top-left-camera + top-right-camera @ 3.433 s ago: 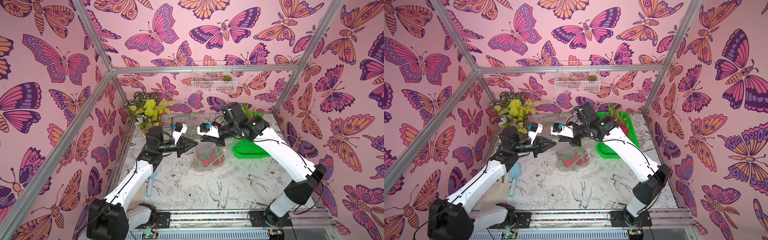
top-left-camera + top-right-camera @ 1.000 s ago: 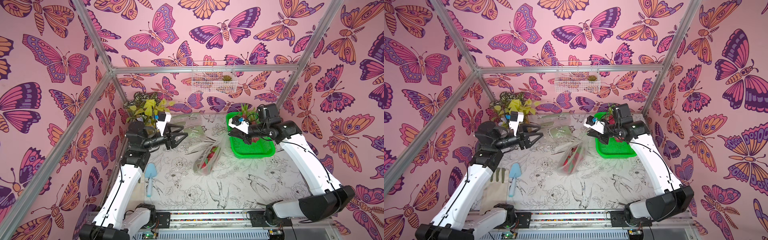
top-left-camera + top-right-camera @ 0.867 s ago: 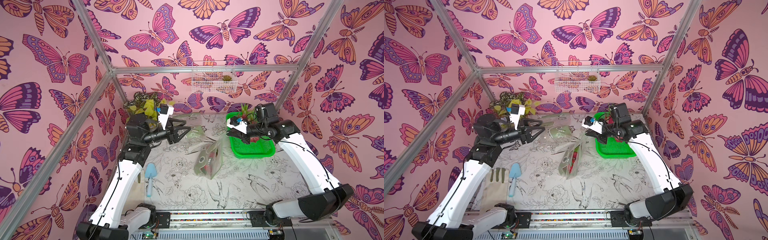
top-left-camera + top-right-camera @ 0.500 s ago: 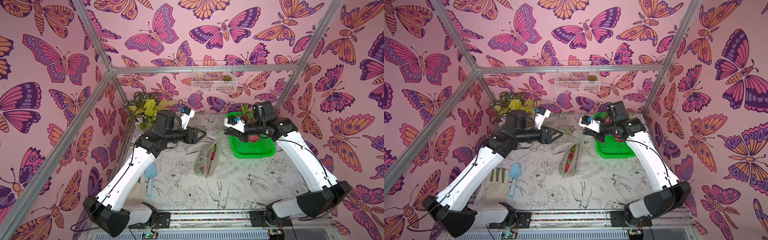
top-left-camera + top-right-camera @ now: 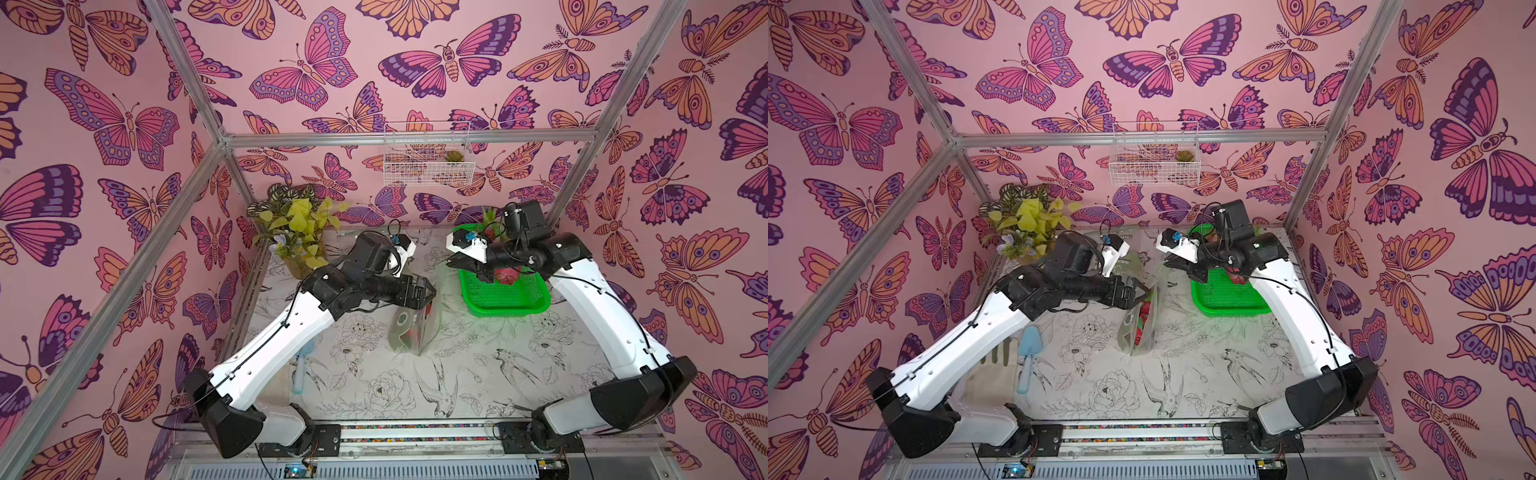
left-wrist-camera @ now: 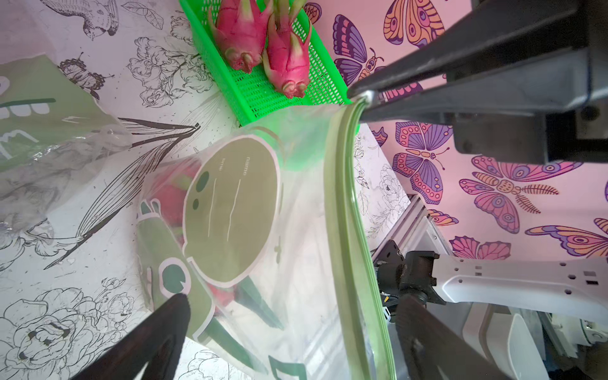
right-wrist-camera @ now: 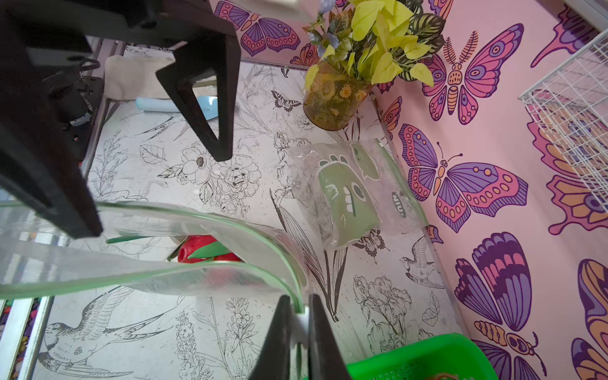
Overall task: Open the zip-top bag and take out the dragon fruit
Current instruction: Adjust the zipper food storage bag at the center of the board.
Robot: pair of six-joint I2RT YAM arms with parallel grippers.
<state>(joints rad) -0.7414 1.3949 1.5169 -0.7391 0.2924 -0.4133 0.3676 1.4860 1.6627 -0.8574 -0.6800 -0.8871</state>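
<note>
Left gripper (image 5: 428, 293) has swung in from beside the plant (image 5: 297, 224) to the bag (image 5: 411, 328), and its jaws have gone from closed to fully spread. It straddles the bag's top edge; whether a finger is inside the mouth cannot be told.

Bag stands upright mid-table with its zip lips partly parted. Two red dragon fruits are inside.

Right gripper (image 7: 299, 306) is pressed together, pinching the bag's zip corner and holding it up. Two more fruits lie in the basket (image 5: 503, 301).

Step judged: opening done, extraction starting. Next move probably needs the left gripper lowered between the lips onto the fruit while the right keeps its pinch.

Label (image 6: 230, 210) on the bag reads "name"; the second word is too small to read.
</note>
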